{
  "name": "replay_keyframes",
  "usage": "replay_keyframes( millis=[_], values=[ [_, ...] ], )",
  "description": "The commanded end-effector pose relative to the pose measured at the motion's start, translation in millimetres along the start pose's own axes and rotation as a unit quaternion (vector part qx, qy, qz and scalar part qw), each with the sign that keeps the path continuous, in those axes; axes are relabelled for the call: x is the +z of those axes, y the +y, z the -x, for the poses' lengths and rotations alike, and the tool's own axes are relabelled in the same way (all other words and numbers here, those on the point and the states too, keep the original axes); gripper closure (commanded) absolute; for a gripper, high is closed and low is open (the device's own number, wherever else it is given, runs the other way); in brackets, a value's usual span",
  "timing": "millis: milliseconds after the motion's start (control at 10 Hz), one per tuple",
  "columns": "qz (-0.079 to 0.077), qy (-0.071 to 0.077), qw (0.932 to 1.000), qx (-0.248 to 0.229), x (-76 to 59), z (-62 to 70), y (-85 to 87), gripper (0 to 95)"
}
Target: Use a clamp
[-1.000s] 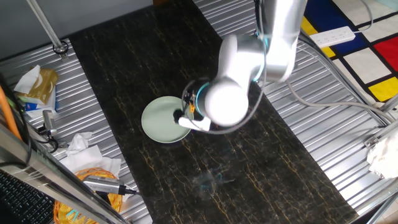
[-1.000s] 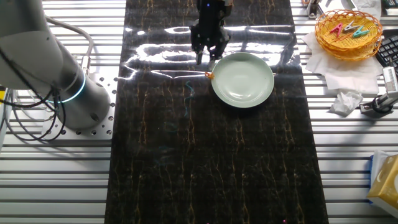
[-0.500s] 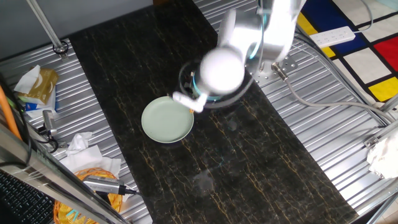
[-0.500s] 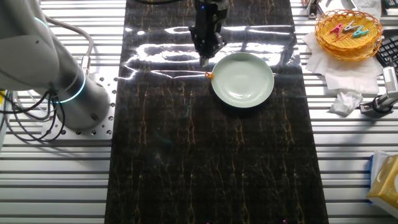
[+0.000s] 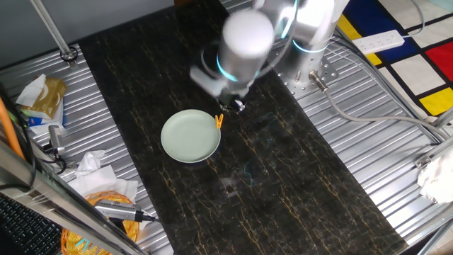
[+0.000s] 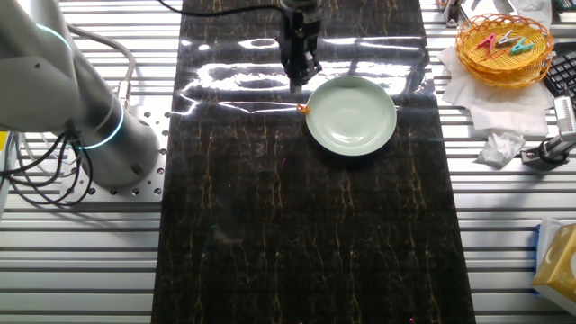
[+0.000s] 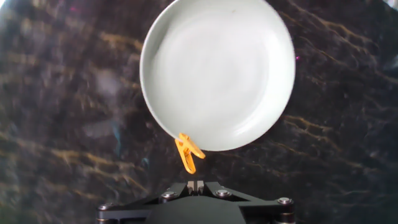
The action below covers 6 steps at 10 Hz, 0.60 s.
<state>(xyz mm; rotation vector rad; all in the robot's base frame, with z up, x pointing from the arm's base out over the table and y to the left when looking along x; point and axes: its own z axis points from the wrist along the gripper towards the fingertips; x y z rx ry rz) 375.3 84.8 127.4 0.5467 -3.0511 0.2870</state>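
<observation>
The clamp (image 7: pixel 186 152), a tiny orange-yellow clip, sits at the rim of the round pale green plate (image 7: pixel 217 68), its prongs pointing away from the plate toward the hand. One fixed view shows the clamp (image 5: pixel 219 122) at the plate's (image 5: pixel 190 136) right edge. In the other fixed view the clamp (image 6: pixel 303 109) is at the left edge of the plate (image 6: pixel 351 114). My gripper (image 7: pixel 196 184) is shut with nothing in it, a short way back from the clamp. It hovers above the dark mat, as the gripper (image 5: pixel 237 106) and gripper (image 6: pixel 304 79) show.
A wicker basket (image 6: pixel 504 43) with coloured clips stands at the far right on tissue paper. The arm's base (image 6: pixel 99 135) sits left of the dark mat. Bags and crumpled paper (image 5: pixel 99 191) lie along one side. A power strip (image 5: pixel 379 41) lies on the floor.
The hand has stayed near the plate's rim. The clamp still shows at the rim, apart from the shut fingers.
</observation>
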Motion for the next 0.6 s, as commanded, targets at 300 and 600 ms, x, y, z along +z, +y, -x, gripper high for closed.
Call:
replay_keyframes(
  millis=[300, 600],
  values=[
    [0.039, -0.035, 0.9985, 0.013, -7.8, -4.5, -3.6, 95.0],
    [0.038, -0.030, 0.9988, -0.001, -7.7, -4.4, -3.5, 95.0]
  ],
)
